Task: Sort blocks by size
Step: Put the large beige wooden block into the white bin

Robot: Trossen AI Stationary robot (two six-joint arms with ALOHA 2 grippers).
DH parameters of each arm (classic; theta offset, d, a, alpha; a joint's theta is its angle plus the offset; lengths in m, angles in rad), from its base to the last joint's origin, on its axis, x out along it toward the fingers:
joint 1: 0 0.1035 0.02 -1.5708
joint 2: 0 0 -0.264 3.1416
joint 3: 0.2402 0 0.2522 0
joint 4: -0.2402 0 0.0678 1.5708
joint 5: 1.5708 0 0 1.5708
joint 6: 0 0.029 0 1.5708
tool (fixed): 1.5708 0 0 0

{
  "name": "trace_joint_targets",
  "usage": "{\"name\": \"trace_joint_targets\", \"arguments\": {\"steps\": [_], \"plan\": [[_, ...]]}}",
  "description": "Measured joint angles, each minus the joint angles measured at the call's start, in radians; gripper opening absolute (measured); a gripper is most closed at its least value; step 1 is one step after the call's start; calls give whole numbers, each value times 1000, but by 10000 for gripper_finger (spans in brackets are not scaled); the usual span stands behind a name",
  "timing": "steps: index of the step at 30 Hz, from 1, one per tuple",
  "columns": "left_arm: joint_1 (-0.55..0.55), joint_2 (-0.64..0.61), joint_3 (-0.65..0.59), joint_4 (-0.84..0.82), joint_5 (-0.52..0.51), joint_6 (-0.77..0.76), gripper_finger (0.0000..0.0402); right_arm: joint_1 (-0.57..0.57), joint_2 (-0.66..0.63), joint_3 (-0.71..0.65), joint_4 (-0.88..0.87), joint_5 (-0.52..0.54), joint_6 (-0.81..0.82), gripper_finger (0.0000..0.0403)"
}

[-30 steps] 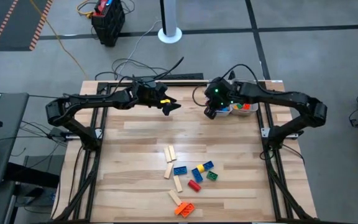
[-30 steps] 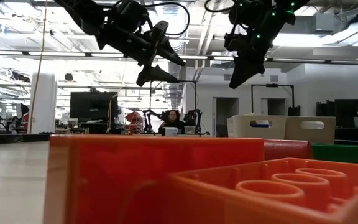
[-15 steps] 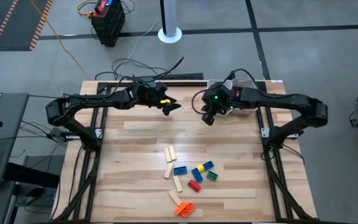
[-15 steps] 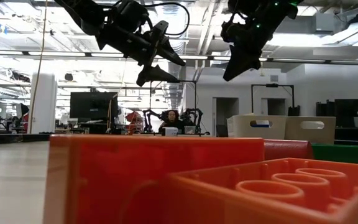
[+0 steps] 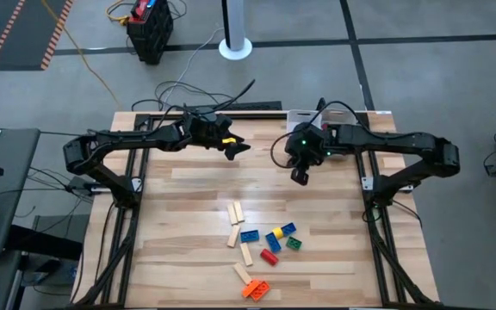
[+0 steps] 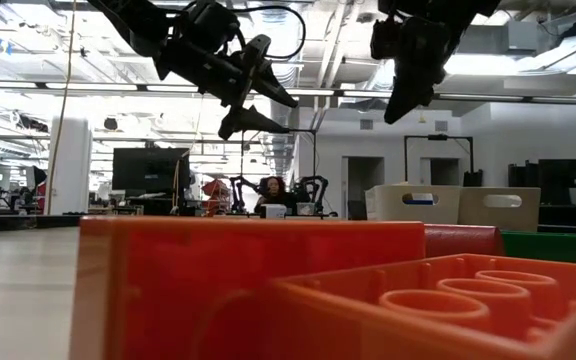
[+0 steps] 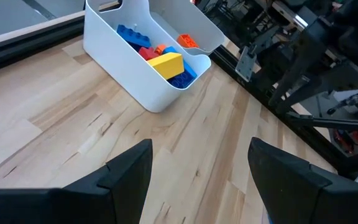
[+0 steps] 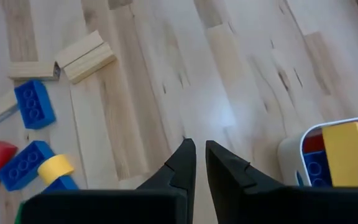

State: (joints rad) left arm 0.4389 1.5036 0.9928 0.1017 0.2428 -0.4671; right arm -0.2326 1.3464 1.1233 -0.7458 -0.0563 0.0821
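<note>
High view: loose blocks lie in a cluster on the near half of the tabletop — pale bars, blue, yellow, green, red, orange. These are left to sort, about ten by my count. My right gripper hangs over bare wood, between the far edge and the cluster, well apart from both. A second ago it was up at the far right by the trays; it has since swung out toward the middle. My left gripper waits at the far centre, unmoved.

Low view: orange block fills the foreground. Two white trays stand behind. Right gripper up high, further right than before, fingers nearly together, nothing in them. Left gripper spread, empty.

Left wrist view: tray already holds blue, red, yellow and orange blocks; second tray behind it shows an orange one. So part of the sorting is done.

Right wrist view: fingers nearly touching, empty, pointing at bare wood; bars and blue blocks ahead, tray corner with a yellow block to one side.
</note>
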Motion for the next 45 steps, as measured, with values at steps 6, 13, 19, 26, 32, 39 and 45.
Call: {"name": "trace_joint_targets", "arguments": {"steps": [6, 13, 19, 26, 32, 39, 45], "plan": [[0, 0, 0, -4, -1, 0, 254, 10, -13, 0, -17, -2, -36, 67], [-8, 6, 0, 15, -223, -177, 254, 44, -157, -1, -165, -1, 28, 67], [-8, 6, 0, 50, -256, -342, 254, 154, -314, -111, -69, 1, 118, 67], [-75, -12, 74, -47, -82, -199, 253, 236, -382, -227, -80, 14, 179, 67], [-274, -21, 211, -512, -167, 124, 242, 234, -400, -256, -88, 55, 182, 67], [-464, -1, 187, -751, -136, 62, 241, 231, -389, -256, -63, 55, 177, 67], [-542, 115, 165, -705, -245, -114, 241, 227, -372, -256, -12, 55, 156, 67]]}}
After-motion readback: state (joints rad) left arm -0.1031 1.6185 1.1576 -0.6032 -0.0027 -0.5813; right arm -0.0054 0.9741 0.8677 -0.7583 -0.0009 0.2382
